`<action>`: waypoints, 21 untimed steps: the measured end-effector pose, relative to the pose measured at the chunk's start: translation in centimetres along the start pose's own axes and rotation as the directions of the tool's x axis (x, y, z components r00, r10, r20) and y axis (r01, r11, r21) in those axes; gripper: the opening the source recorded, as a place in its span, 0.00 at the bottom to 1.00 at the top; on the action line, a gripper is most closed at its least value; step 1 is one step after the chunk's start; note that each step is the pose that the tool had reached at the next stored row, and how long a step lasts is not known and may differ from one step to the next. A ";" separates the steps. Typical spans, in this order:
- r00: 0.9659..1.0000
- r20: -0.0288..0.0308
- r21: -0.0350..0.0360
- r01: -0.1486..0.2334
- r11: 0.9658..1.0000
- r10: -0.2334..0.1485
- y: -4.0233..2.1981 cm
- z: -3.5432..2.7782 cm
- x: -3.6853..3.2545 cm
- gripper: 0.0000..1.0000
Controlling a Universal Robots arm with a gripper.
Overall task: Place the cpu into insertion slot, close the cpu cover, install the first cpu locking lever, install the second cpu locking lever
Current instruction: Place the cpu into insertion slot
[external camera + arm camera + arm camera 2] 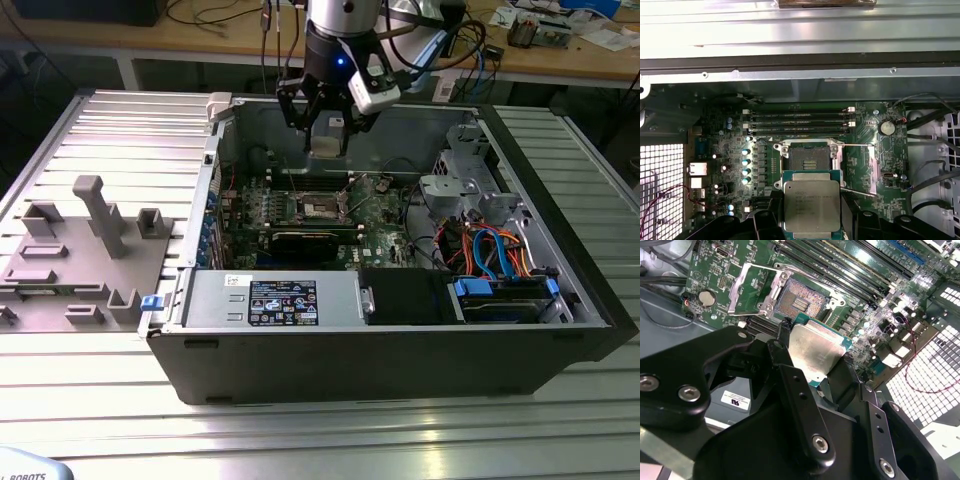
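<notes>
Ribbed metal desk (330,430) carries an open computer case (400,350) — over its green board (865,165) the fingers (777,355) clamp the cpu (815,352) by its edges, above the insertion slot (801,299) and clear of it; the cpu cover (736,290) stands flipped open beside it.

insertion slot (802,300) uncovered, cpu cover (736,290) swung open beside it, memory slots (797,120) alongside

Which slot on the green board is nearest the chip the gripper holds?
The insertion slot, the square silver-rimmed socket closest to the held cpu; the long black memory slots lie beyond it.
</notes>
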State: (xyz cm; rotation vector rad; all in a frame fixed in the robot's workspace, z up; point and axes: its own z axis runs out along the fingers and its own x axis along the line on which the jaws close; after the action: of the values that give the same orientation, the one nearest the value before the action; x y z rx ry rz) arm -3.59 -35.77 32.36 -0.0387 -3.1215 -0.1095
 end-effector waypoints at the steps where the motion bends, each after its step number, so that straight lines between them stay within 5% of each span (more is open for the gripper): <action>1: 1.000 0.000 0.000 0.000 1.000 0.000 0.00 0.03 0.01 0.55; 21: 1.000 0.000 0.001 0.000 1.000 0.000 -0.32 0.43 0.14 0.55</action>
State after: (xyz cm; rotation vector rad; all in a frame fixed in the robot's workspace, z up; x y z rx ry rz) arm -3.74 -36.06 31.91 -0.0388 -3.1216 -0.1082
